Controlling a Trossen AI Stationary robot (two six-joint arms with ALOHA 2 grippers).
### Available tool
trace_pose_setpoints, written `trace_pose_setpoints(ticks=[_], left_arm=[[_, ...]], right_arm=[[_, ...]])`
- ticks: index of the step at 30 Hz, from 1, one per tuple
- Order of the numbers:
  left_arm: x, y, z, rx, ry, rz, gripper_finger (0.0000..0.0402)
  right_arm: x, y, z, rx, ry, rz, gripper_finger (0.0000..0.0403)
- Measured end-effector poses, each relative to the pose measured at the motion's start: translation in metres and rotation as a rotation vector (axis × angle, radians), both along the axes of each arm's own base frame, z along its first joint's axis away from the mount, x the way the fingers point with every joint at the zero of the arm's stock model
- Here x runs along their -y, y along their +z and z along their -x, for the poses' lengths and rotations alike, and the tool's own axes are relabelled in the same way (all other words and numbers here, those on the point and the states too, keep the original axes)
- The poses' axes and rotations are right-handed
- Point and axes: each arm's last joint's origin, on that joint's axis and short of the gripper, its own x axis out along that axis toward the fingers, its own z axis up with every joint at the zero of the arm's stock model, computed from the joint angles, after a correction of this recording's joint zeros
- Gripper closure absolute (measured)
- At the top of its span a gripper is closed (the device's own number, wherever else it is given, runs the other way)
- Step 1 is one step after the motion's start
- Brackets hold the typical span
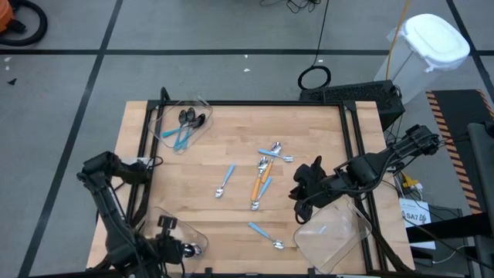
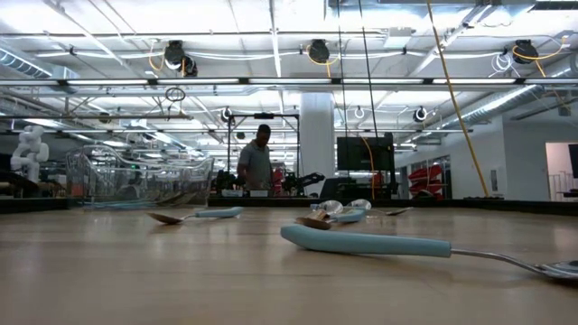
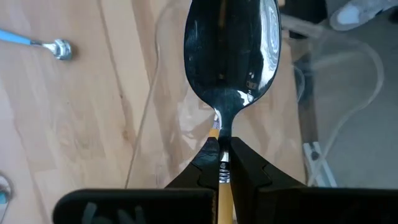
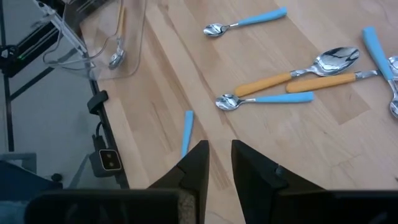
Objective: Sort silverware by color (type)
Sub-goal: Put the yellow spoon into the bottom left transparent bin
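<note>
The left gripper [image 3: 222,163] is pinching an orange spoon [image 3: 231,56] over the near-left bin [image 1: 191,232]; releasing it comes next. The right gripper [image 4: 217,163] is hovering slightly parted, empty, near the loose spoons [image 1: 264,176].

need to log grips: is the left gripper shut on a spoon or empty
Shut on a spoon: the left gripper pinches the orange-handled spoon at its neck.

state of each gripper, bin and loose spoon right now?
left gripper: jaws shut on orange-handled spoon, over near-left bin
right gripper: jaws slightly apart, empty, above the table
far-left bin: holds black spoons with blue handles
near-right bin: contents unclear
loose spoons: lying flat mid-table
</note>
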Motion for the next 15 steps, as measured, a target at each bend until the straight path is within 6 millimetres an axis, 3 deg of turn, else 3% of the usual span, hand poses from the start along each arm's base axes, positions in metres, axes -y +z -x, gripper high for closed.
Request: trace_pose_setpoints(ticks=[15], left_arm=[[0.003, -0.062, 0.01, -0.026, -0.075, -0.047, 0.0389]], right_arm=[[0.0, 0.0, 0.0, 0.001, -0.01, -0.013, 0.0337]])
